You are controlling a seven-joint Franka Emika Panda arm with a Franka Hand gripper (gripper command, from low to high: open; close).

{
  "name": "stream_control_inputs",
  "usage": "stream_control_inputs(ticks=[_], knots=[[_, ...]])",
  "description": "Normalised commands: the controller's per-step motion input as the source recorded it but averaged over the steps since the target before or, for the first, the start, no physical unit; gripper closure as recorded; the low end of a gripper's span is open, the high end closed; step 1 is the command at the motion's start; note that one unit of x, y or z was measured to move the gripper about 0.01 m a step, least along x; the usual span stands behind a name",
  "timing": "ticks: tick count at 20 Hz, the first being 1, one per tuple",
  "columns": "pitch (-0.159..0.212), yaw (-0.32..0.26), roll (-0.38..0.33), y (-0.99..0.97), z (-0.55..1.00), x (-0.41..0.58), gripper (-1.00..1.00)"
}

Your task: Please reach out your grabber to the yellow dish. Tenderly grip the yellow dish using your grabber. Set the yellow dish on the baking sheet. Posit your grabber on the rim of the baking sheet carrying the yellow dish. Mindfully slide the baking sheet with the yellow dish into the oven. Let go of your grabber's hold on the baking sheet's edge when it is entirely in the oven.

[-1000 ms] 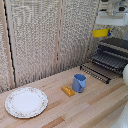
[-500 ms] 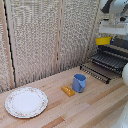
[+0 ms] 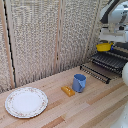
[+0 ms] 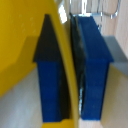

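In the exterior view my gripper point(image 3: 105, 42) hangs from the white arm at the upper right. It is shut on the rim of the yellow dish point(image 3: 104, 47) and holds it just above the far end of the baking sheet point(image 3: 102, 64), a dark wire rack sticking out of the oven point(image 3: 121, 51) at the right edge. In the wrist view the two blue fingertips point(image 4: 95, 70) clamp the thin yellow rim between them at my gripper point(image 4: 71, 75). The yellow dish point(image 4: 20, 45) fills one side of that view. I cannot tell whether the dish touches the rack.
A blue mug point(image 3: 79, 82) stands on the wooden table point(image 3: 95, 107) in front of the rack. A flat orange-yellow block point(image 3: 67, 90) lies beside it. A large white patterned plate point(image 3: 26, 101) sits at the exterior view's left. A woven screen point(image 3: 45, 35) closes the back.
My gripper has come down with the yellow dish, from well above the rack to just over it, drifting slightly to the exterior view's right.
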Motion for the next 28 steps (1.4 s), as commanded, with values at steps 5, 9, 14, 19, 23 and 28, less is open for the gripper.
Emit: stream_control_inputs(ticks=[5,9,14,19,23,28], knots=[[0.043,0.006,0.0,-0.17,-0.19,0.235,1.0],[-0.002,-0.001,0.0,-0.42,-0.04,0.225,1.0],[-0.049,-0.002,0.0,-0.61,0.12,0.074,1.0],[-0.045,0.005,-0.001,-0.56,0.15,0.0,1.0],[-0.028,0.069,0.0,-0.24,0.01,-0.025,1.0],[0.008,0.023,-0.003,0.0,0.0,0.001,-1.0]])
